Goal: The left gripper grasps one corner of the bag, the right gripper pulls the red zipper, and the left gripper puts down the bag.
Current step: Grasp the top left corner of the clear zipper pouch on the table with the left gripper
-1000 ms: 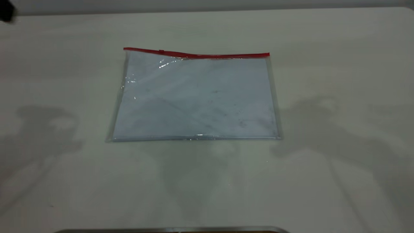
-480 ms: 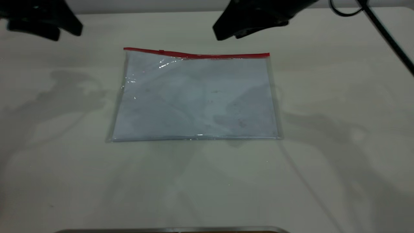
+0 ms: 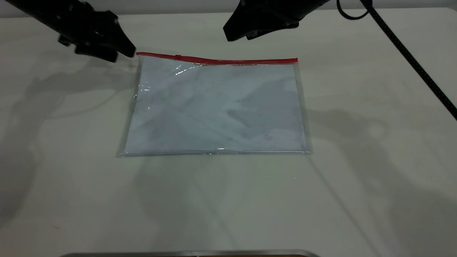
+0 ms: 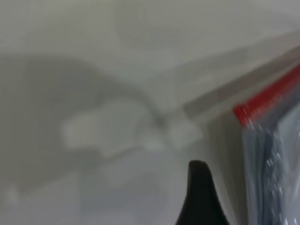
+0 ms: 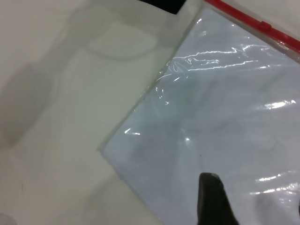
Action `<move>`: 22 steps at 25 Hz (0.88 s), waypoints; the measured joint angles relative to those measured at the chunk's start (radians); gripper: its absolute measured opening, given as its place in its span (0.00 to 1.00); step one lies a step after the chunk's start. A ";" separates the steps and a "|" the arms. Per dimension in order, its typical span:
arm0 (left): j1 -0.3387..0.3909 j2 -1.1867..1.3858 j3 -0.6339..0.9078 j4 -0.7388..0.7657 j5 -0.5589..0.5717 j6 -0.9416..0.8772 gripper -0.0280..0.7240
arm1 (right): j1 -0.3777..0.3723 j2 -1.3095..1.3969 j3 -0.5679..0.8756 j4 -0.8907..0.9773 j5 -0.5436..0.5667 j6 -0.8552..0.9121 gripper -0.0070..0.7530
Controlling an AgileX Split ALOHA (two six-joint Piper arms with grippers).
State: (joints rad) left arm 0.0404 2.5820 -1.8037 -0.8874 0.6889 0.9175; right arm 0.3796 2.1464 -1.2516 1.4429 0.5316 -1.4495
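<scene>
Now I'm hovering my left hand (image 3: 119,53) beside the corner of the bag (image 3: 140,56).
My right hand (image 3: 237,35) is hanging above the red zipper (image 3: 216,60); neither hand is gripping anything.

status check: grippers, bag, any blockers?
Left gripper at the corner of the bag, not gripping. Right gripper above the red zipper. Bag flat on table. Nothing in the way.

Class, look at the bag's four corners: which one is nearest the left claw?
The far-left corner, tipped by the red zipper end. The left claw hovers just beside it; the other corners lie farther away.
</scene>
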 joint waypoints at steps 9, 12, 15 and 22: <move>-0.027 0.164 -0.148 -0.141 0.102 0.056 0.82 | 0.000 0.004 0.000 0.016 -0.030 0.000 0.63; -0.044 0.166 -0.148 -0.151 0.105 0.084 0.79 | 0.000 0.004 0.000 0.016 -0.034 0.000 0.63; -0.051 0.166 -0.148 -0.152 0.110 0.093 0.65 | 0.000 0.004 0.000 0.017 -0.034 0.000 0.63; -0.051 0.163 -0.148 -0.154 0.178 0.125 0.11 | 0.000 0.005 -0.025 0.016 -0.034 -0.014 0.63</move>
State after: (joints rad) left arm -0.0104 2.7450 -1.9516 -1.0412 0.8672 1.0426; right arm 0.3796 2.1509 -1.2763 1.4590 0.4981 -1.4631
